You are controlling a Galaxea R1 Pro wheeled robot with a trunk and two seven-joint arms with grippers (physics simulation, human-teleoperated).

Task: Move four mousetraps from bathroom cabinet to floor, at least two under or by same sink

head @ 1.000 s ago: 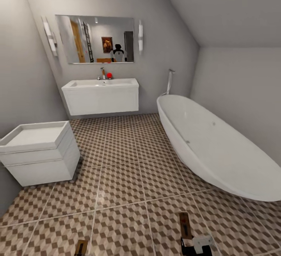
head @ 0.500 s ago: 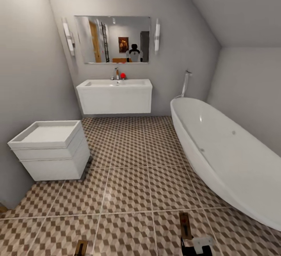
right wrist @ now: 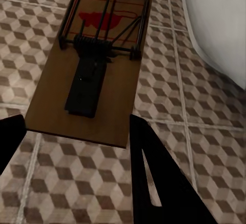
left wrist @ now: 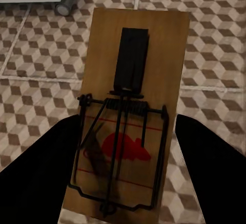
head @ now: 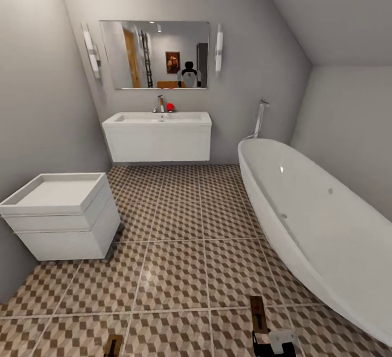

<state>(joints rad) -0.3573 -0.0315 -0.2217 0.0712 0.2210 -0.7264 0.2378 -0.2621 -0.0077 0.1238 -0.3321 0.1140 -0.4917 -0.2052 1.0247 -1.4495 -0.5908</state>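
Above the bathroom floor (head: 179,270), both grippers' fingers (left wrist: 36,178) clamp mousetraps (left wrist: 128,116).

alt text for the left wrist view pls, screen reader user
A flat rectangular brown wooden mousetrap, with dark wire parts and a red mouse print, sits between the two dark fingers of the left pincer. Beneath it lies the cube-patterned brown, beige and white tiled floor.
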